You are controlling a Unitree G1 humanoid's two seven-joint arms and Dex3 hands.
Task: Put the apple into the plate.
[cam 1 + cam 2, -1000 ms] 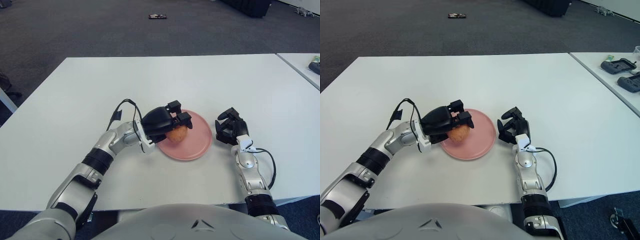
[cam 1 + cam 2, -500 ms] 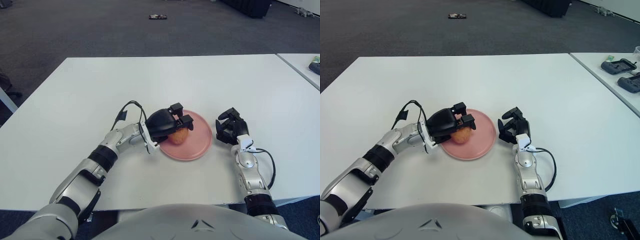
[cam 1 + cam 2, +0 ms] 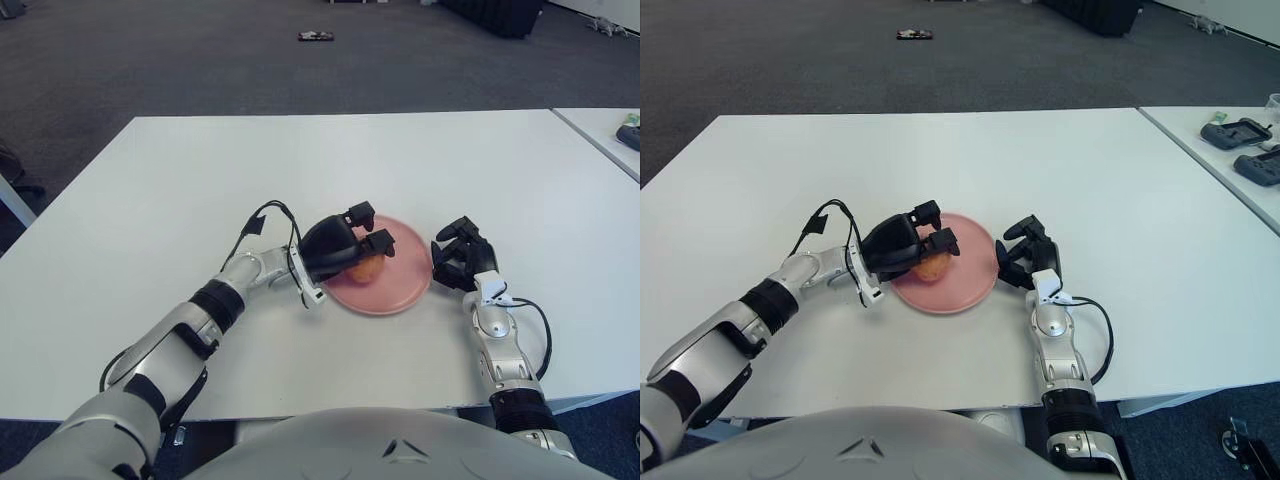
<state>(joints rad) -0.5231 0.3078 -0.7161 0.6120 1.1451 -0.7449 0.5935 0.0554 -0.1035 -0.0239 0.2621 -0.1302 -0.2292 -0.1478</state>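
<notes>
Left eye: the left hand (image 3: 345, 250) is clamped round the orange-ish apple (image 3: 364, 268) over the pink plate (image 3: 400, 285) on a white table (image 3: 150, 200), dark carpet behind. Right eye: the right hand (image 3: 1025, 253) sits curled and empty by the plate's right rim, with controllers (image 3: 1240, 132) on the neighbouring table.

This looks like an office or lab space. A plain white table (image 3: 330, 160) fills the middle of the frame, dark grey carpet (image 3: 150, 60) spreads across the top, and a second white table (image 3: 1230, 150) at the right edge carries black handheld controllers (image 3: 1240, 131).
</notes>
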